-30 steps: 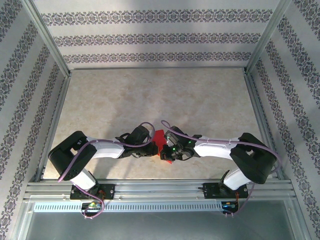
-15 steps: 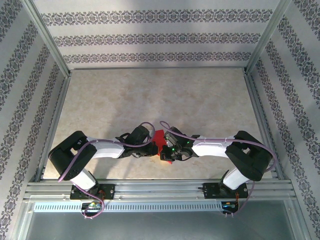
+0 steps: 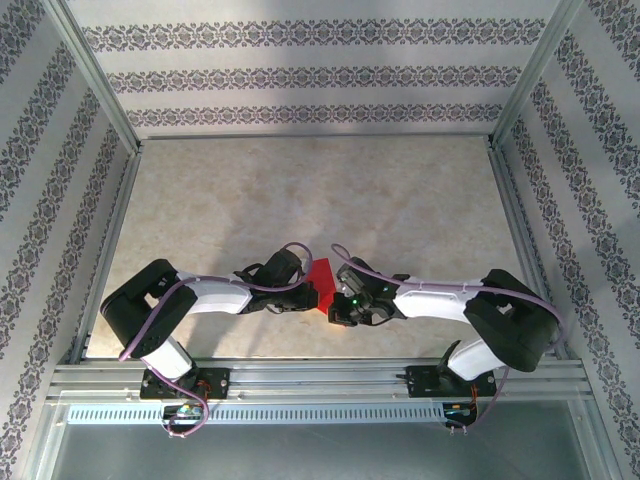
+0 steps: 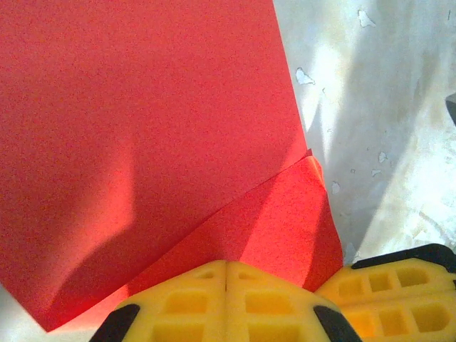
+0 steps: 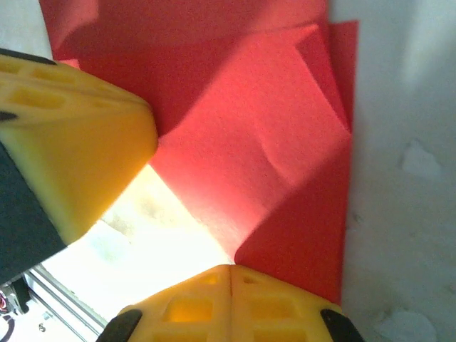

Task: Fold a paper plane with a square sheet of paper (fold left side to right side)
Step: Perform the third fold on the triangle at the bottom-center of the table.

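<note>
The square sheet of paper lies near the table's front middle, between both arms, and shows as a small red triangle. In the left wrist view the red paper has a diagonal folded flap running to my left gripper, which is shut with its tips on the paper's near edge. The right wrist view shows the paper with several creases narrowing to a point at my right gripper, also shut and touching it. From above, the left gripper and right gripper nearly meet over the sheet.
The pale marbled table stretches away behind the paper. Patterned walls and aluminium posts close in the sides and back. A metal rail runs along the near edge. Each wrist view catches the other gripper's yellow fingers close by.
The right gripper has shifted slightly right and toward the front. The red patch that showed below it is gone, and the paper now reads as a triangle. The left arm barely moved.
</note>
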Motion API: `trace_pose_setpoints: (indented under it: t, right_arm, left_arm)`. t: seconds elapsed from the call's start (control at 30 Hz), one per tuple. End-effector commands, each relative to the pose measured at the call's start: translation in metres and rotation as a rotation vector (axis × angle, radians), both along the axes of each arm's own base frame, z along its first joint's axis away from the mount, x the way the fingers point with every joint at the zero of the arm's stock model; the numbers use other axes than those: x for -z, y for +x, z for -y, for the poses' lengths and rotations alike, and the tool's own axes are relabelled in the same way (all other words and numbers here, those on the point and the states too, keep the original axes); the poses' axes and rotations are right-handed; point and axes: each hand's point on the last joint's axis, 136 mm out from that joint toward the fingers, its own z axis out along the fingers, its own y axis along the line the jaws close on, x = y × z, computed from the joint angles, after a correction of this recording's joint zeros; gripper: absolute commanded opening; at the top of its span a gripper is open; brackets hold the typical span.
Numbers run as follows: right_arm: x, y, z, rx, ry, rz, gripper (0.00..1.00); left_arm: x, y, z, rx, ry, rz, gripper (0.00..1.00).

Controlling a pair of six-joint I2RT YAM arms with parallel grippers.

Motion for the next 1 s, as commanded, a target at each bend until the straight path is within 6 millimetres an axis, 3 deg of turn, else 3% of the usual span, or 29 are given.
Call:
trace_pose_setpoints:
  t: [0.0, 0.53, 0.97]
  right_arm:
    - [0.019, -0.016, 0.035, 0.037, -0.136, -0.066, 0.0]
    - [0.028, -0.031, 0.069, 0.063, -0.198, -0.111, 0.0]
    - [0.024, -0.034, 0.093, 0.077, -0.197, -0.136, 0.0]
  left_arm:
    - [0.045, -0.024, -0.038, -0.008, 0.219, -0.091, 0.0]
    - [0.046, -0.024, -0.04, -0.004, 0.232, -0.091, 0.0]
    - [0.046, -0.024, -0.04, 0.006, 0.239, -0.09, 0.0]
